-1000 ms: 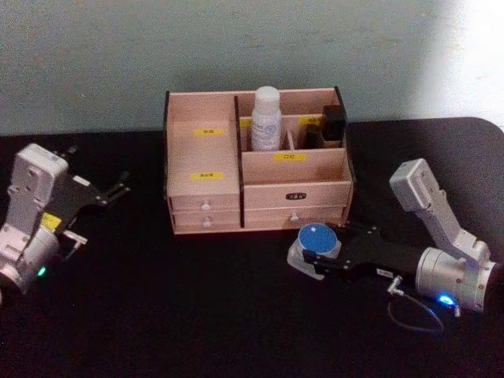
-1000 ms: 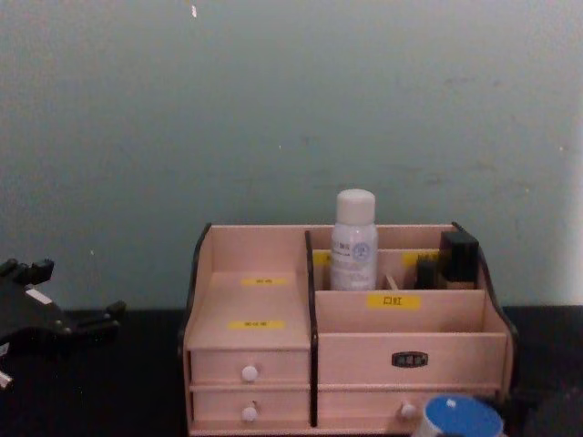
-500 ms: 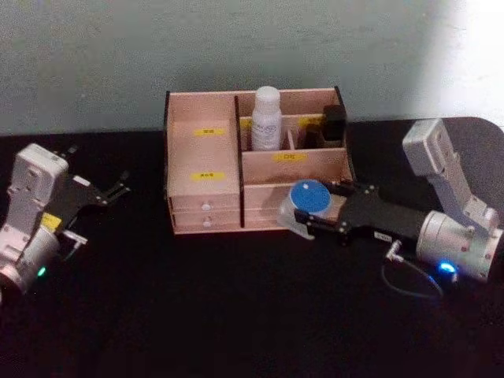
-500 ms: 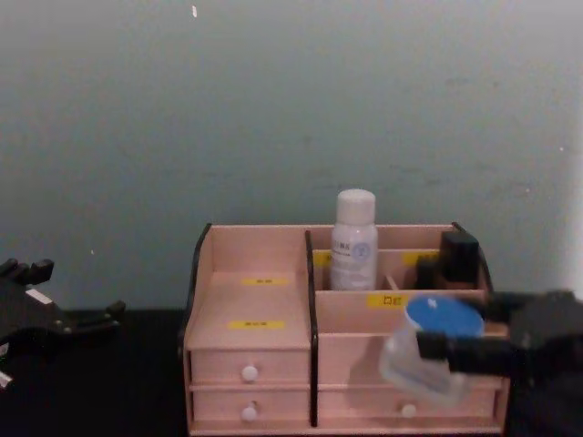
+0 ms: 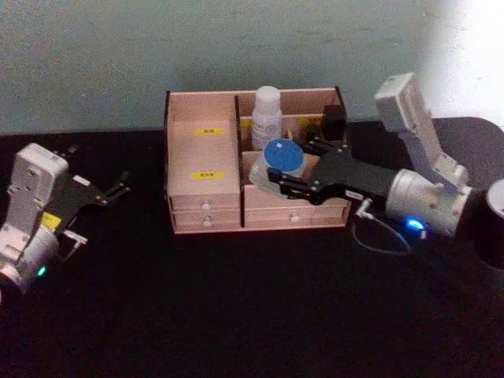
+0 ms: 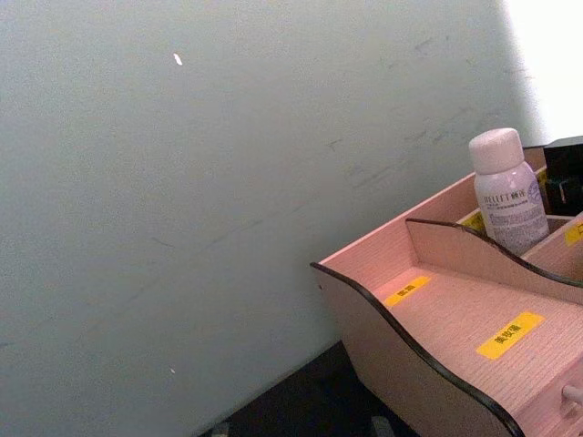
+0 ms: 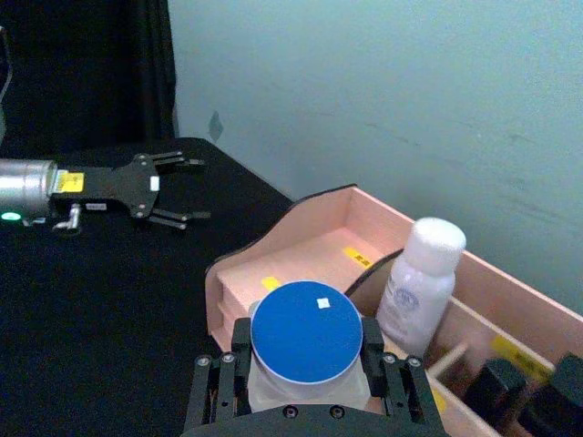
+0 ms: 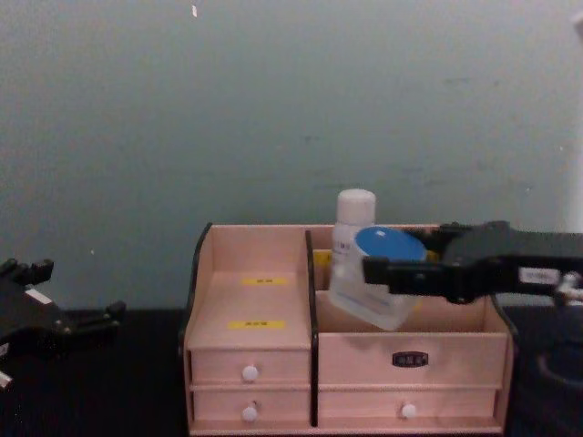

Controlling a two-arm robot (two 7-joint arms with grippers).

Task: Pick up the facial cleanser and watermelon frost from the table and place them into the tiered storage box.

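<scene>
— Seven entries, largest first. Item one?
— Table (image 5: pixel 236 315): black top, carries the rest.
— Two?
— Tiered storage box (image 5: pixel 203 193): light wood, dark side edges, yellow labels, drawers with white knobs. It stands at the back of the table, near the middle.
— Three and four, the arms?
— Right gripper (image 5: pixel 287 169): reaches in from the right over the box's right half, fingers clamped on either side of item six. Left gripper (image 5: pixel 122 183): parked low at the table's left, well apart from the box, fingers spread with nothing between them.
— Five?
— White bottle (image 5: pixel 266 118): white cap, upright in a rear compartment just right of the box's centre divider.
— Six?
— Blue-lidded jar (image 7: pixel 306 335): pale body, gripped by the right gripper, off the table and tilted. It is above the box's right-hand compartments, just in front of the white bottle.
— Seven?
— Dark small items (image 5: pixel 334 122): in the rear right compartment, too dim to identify.
</scene>
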